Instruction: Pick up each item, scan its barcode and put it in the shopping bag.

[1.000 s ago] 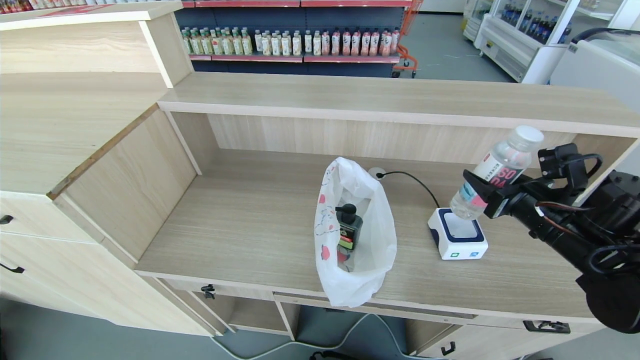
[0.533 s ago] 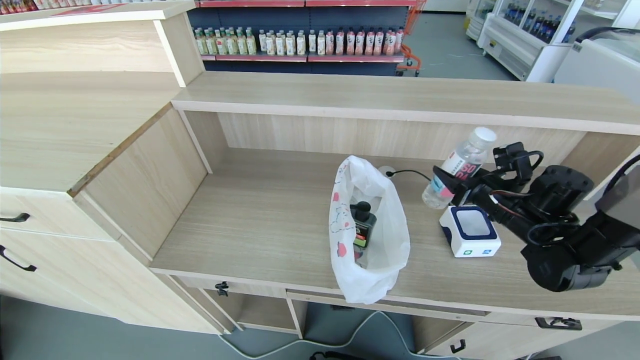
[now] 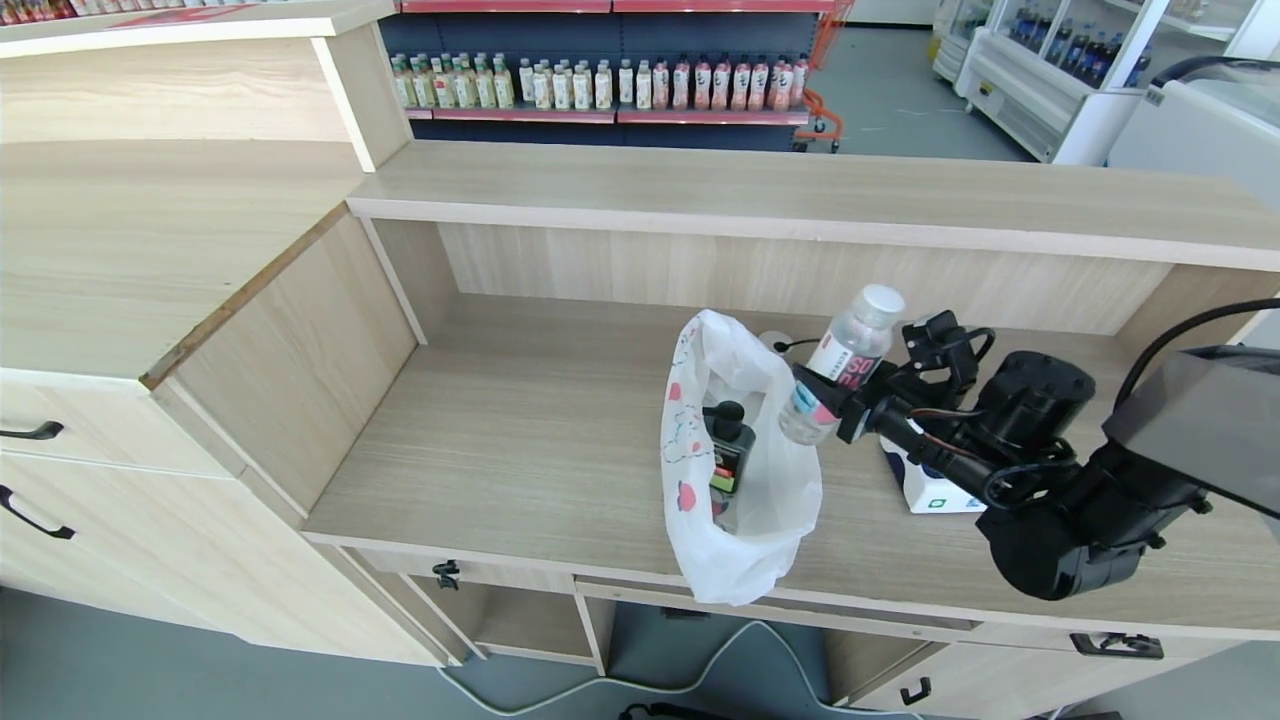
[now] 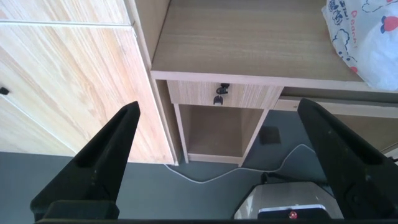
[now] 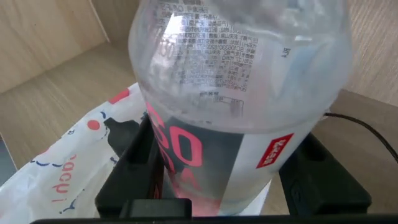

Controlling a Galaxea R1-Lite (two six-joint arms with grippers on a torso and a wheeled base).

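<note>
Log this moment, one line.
right gripper: shut on soda bottle | bottle: tilted at shopping bag rim | pump bottle: in bag | left gripper: open

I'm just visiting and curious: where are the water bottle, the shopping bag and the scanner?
water bottle (image 3: 840, 362): head view, on its label.
shopping bag (image 3: 705, 555): head view, on its lower front.
scanner (image 3: 930, 495): head view, on its white front side.
</note>
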